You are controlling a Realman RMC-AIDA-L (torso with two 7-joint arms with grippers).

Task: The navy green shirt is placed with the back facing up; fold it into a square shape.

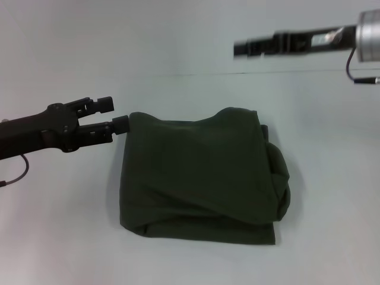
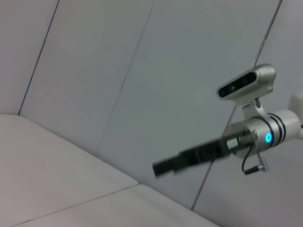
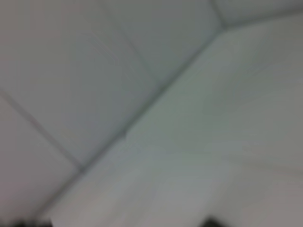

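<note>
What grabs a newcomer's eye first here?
The navy green shirt, a dark, roughly square folded bundle in the middle of the pale table, bulging on the robot's right side. Next, the left claw at the bundle's far left corner, its lower finger well above the cloth. The right claw hangs high above the table's far right, away from the shirt.

One dark olive-green cotton shirt (image 1: 202, 175), folded into a rough square bundle, lies on one pale white table (image 1: 59, 237). Two black robot grippers are in view: the left gripper (image 1: 116, 114), its jaws above the bundle's far corner, and the right gripper (image 1: 240, 48), raised well clear.
</note>
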